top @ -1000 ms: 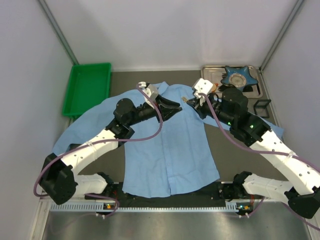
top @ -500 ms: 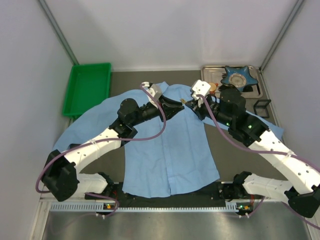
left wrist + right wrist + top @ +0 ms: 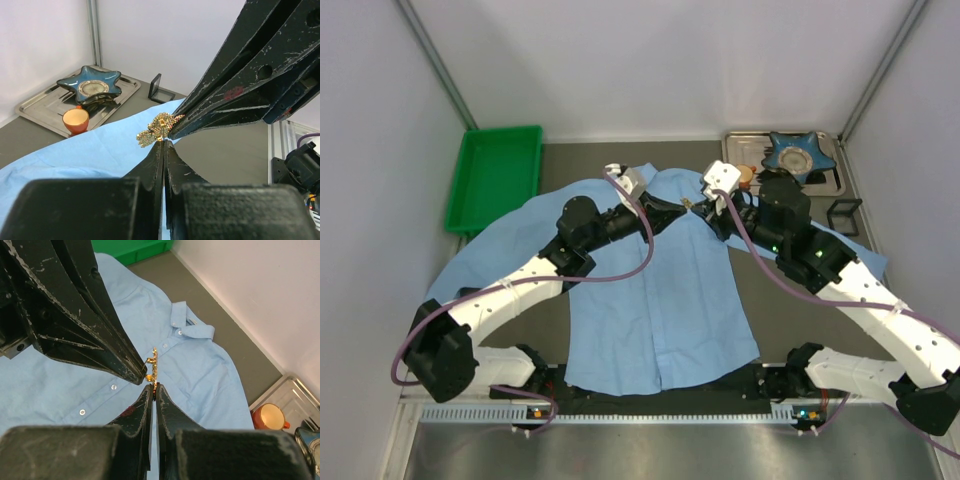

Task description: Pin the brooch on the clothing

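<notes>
The brooch (image 3: 689, 203), a small gold flower-like ornament, is held in the air between both gripper tips, above the collar end of the light blue shirt (image 3: 650, 290). In the left wrist view the left gripper (image 3: 164, 142) is shut on the lower edge of the brooch (image 3: 158, 129), with the right gripper's fingers (image 3: 240, 85) touching it from the right. In the right wrist view the right gripper (image 3: 154, 386) is shut on the bottom of the brooch (image 3: 154, 367), and the left gripper's fingers (image 3: 90, 325) meet its pin side. The shirt (image 3: 200, 355) lies flat below.
A green bin (image 3: 495, 175) stands at the back left. A metal tray (image 3: 745, 150) at the back right holds a blue star dish (image 3: 798, 152), with an orange cup (image 3: 747, 175) beside it. A small black box (image 3: 842, 213) sits right of the right arm.
The left gripper has moved right and back toward the right gripper, and their tips now meet at the brooch. Over the last half second almost nothing has moved.
</notes>
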`<state>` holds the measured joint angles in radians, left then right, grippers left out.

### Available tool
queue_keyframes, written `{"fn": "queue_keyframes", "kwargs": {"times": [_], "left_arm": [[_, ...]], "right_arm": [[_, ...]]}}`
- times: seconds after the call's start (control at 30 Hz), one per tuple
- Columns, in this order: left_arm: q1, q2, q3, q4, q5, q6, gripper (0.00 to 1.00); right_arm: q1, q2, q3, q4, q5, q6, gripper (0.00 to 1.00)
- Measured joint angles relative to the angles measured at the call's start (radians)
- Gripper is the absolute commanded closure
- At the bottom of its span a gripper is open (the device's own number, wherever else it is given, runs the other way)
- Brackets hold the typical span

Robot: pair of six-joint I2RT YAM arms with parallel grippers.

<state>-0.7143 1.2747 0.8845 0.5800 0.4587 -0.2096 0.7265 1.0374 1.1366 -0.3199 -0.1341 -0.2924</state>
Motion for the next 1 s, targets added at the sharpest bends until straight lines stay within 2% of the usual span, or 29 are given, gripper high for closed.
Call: {"fn": "queue_keyframes", "kwargs": {"times": [0.53,1.0], "left_arm": [[-0.007,-0.024,0.011,-0.144,-0.029,0.137,1.00],[-0.007,-0.035,0.011,-0.195,-0.033,0.168,1.00]], "right_arm": [[0.000,-0.003,-0.029,-0.024,0.001,-0.039,1.00],[0.004,-0.008,-0.051,-0.039,0.029,-0.081,1.00]]}}
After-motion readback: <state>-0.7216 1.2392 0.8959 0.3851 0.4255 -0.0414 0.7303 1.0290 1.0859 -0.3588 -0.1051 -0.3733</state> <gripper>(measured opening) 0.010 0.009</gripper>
